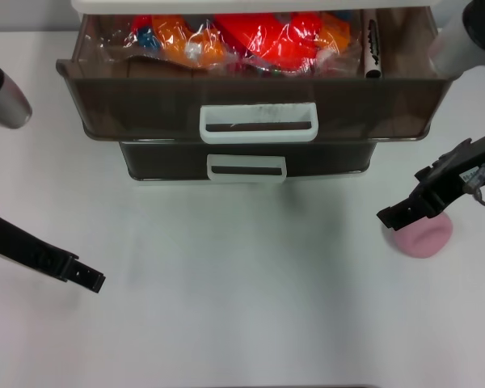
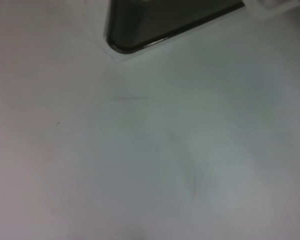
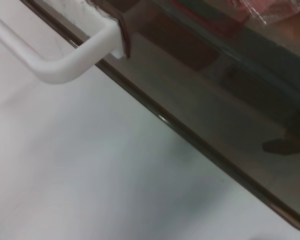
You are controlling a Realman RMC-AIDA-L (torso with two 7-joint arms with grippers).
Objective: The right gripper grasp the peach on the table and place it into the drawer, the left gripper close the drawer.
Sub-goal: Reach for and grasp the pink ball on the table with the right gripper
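The pale pink peach [image 1: 427, 236] lies on the white table [image 1: 242, 315] at the right, in front of the drawers. My right gripper [image 1: 406, 212] hangs over its left top side and hides part of it; whether it grips the fruit cannot be made out. The smoky-brown drawer [image 1: 145, 105] stands pulled out at the back, its scuffed white loop handle [image 1: 259, 123] facing me. That handle [image 3: 65, 65] and the drawer's front wall [image 3: 215, 100] fill the right wrist view. My left gripper [image 1: 87, 277] is low at the left, shut, far from the drawer.
Red and orange items in crinkly wrap [image 1: 242, 40] fill the open drawer, with a dark pen-like thing [image 1: 373, 48] at its right end. A second, shut drawer [image 1: 246, 167] sits beneath. One dark drawer corner [image 2: 160, 25] shows in the left wrist view.
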